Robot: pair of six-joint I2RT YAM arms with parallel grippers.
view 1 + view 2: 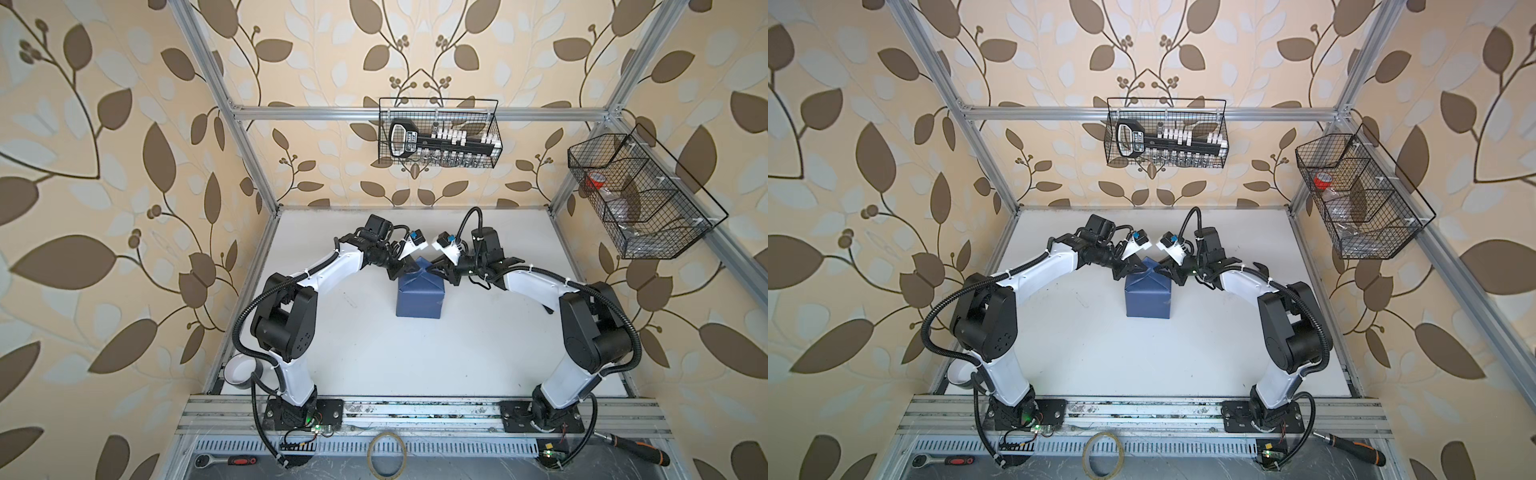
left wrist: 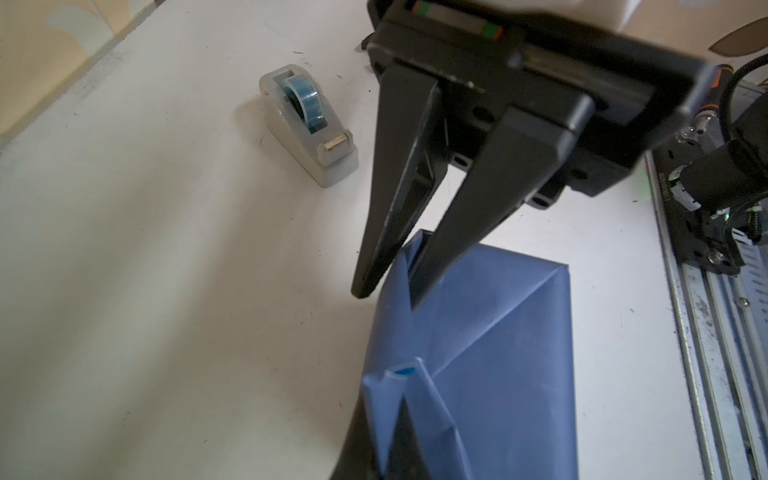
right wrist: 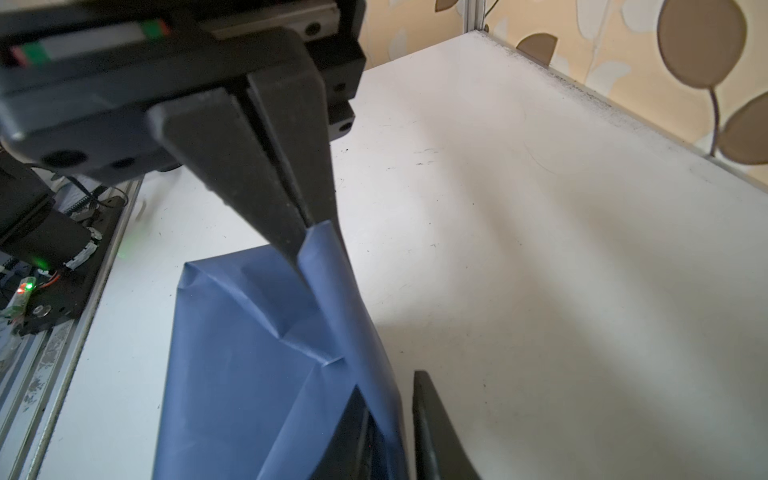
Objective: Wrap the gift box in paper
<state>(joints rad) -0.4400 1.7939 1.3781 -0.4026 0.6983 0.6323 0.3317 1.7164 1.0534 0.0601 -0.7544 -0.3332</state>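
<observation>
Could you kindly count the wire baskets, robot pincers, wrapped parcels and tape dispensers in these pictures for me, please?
Black wire-mesh baskets: 2
Black two-fingered pincers: 2
Slate-blue paper parcel: 1
Light-grey plastic tape dispenser: 1
Total: 6

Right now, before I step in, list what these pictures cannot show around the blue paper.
Gift box: hidden in every view under the paper.
Right gripper: left wrist view, jaws apart around a flap; pad contact unreadable, paper in the way.
Left gripper: shut on the paper in the right wrist view; how deep, the fold hides.
Tape dispenser: left wrist view only; absent from both top views; its loose end too small.
</observation>
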